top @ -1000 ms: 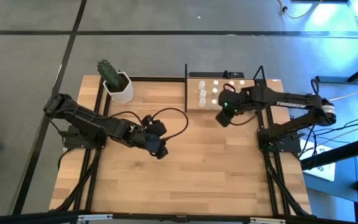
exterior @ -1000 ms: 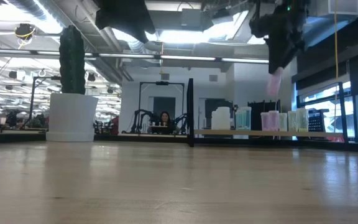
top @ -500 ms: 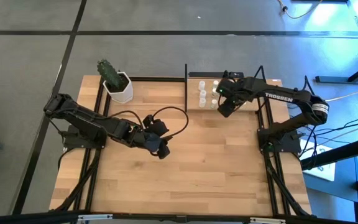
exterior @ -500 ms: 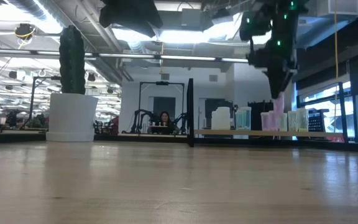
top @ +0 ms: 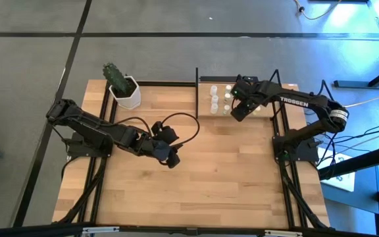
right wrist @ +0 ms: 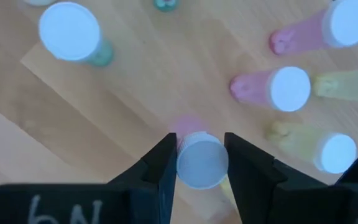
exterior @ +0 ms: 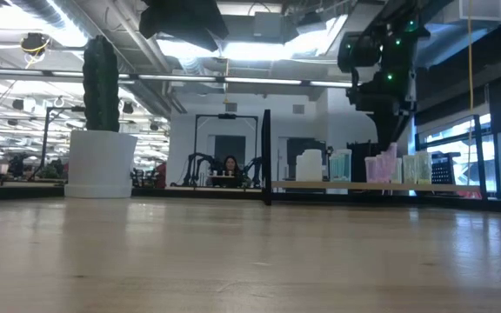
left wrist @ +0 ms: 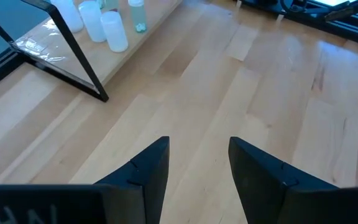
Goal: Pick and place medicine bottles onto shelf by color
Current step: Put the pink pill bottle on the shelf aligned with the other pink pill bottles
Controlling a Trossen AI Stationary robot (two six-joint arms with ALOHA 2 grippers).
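over the light-wood shelf (top: 242, 99) at the surface's far edge, the right pincer (right wrist: 199, 163) grips a small pink white-capped bottle (right wrist: 201, 162) beside the other pink ones (right wrist: 272, 87), matching colour, while the left pincer (left wrist: 197, 165) waits open mid-surface.

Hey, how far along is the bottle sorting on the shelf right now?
Mostly done, it seems: several medicine bottles already stand on the shelf, and no loose ones show on the tabletop. In hand: the right claw is shut on a pink bottle, low over the shelf near the other pink ones. Left: releasing it there. The left claw waits open over the table's middle.
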